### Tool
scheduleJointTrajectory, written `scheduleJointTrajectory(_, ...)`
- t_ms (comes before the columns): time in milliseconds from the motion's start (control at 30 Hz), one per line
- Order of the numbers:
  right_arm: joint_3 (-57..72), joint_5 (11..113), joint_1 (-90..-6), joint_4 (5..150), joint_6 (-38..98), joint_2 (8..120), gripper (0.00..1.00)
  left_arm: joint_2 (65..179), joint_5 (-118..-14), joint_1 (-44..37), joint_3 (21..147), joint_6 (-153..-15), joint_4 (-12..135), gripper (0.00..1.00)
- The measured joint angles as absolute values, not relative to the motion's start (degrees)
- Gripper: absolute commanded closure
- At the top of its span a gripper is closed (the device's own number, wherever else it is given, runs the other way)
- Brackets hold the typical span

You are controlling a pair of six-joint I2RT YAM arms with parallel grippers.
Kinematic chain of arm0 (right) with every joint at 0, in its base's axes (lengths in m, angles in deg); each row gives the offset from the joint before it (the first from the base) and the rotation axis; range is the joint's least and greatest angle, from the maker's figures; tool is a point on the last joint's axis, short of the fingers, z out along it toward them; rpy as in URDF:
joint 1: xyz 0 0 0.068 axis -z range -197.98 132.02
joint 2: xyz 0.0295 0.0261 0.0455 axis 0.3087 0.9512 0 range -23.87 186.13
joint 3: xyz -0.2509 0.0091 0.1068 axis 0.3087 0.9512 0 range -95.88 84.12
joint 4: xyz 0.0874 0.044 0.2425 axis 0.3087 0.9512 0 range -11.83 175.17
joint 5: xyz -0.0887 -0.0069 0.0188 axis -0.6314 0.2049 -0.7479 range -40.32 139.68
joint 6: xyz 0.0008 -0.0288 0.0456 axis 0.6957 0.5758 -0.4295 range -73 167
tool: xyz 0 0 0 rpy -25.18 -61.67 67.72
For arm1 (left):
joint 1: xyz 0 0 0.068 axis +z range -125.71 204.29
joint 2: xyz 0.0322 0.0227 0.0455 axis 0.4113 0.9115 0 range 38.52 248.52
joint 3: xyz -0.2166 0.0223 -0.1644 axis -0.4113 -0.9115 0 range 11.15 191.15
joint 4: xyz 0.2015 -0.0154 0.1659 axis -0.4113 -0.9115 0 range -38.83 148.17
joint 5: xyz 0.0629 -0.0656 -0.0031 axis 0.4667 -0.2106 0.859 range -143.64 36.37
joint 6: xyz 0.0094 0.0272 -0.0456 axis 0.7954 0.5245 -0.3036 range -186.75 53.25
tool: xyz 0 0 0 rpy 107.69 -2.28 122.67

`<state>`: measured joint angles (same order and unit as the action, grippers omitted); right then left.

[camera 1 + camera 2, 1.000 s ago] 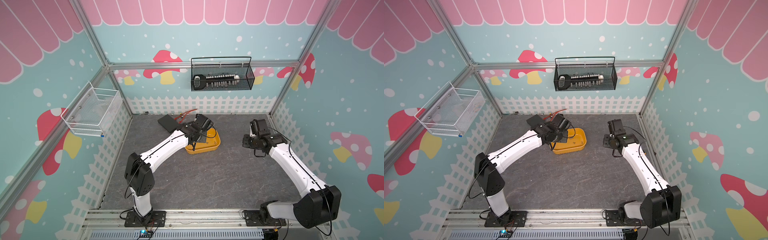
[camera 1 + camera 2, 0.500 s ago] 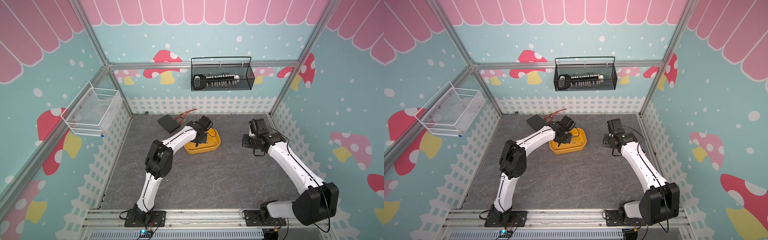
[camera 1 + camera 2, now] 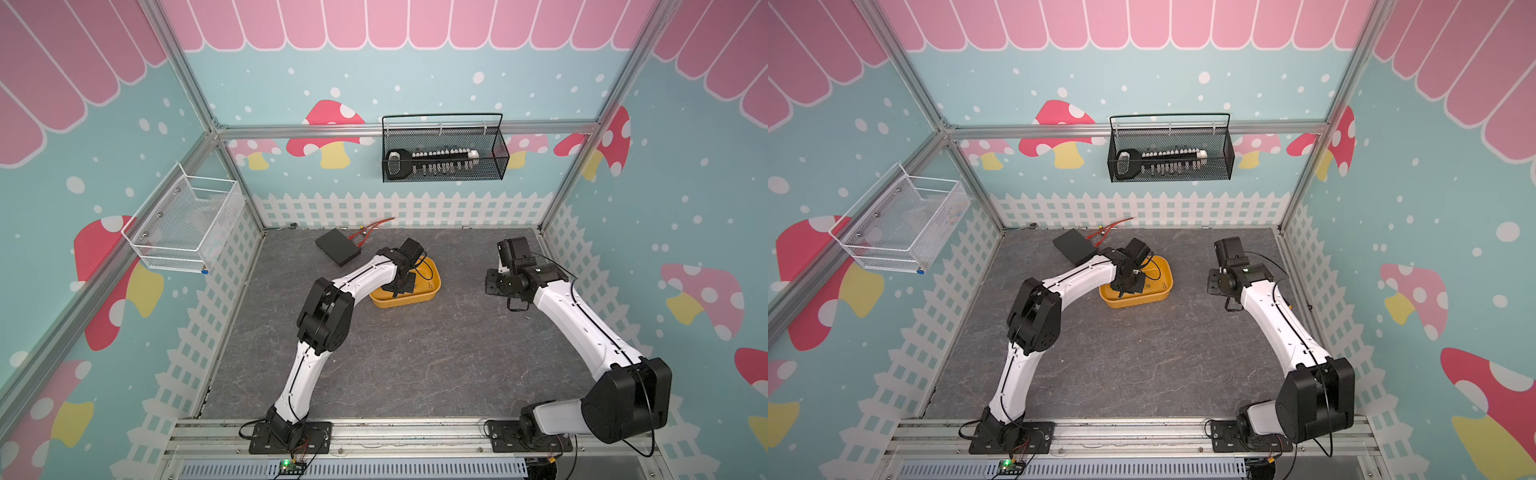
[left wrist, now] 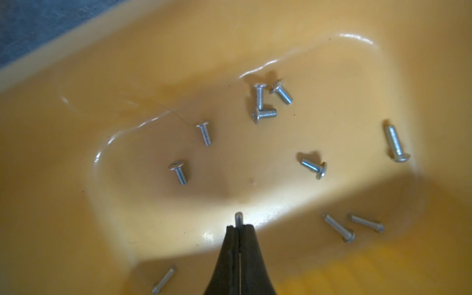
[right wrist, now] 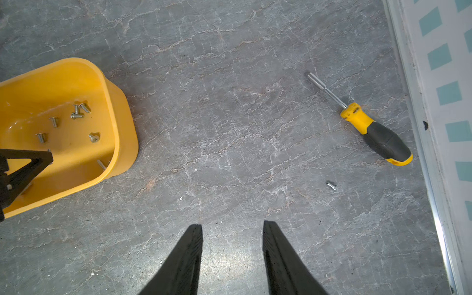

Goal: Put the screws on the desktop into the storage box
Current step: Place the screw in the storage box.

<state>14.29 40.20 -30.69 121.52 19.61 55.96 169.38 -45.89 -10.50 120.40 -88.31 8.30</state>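
screw (image 4: 238,219) clamped in the left pincer (image 4: 239,227) shows from its wrist; right pincer (image 5: 232,224), apart, overlooks a stray screw (image 5: 331,185).

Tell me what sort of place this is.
Likely a staged robot test cell, not a real workshop: a left arm and right arm bolted to a rail, mushroom-printed walls in aluminium framing, and a storage box of screws on the desktop.
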Motion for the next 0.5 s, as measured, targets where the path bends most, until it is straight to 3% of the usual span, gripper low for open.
scheduleJointTrajectory(233,14.3,40.1,-30.3,121.5,20.3,56.0,0.54,169.8,-46.1,-10.5,120.4,-87.7,8.5,0.68)
scheduleJointTrajectory(500,13.2,40.0,-29.9,121.9,22.0,56.0,0.51,168.2,-45.7,-10.5,119.8,-87.3,8.8,0.65)
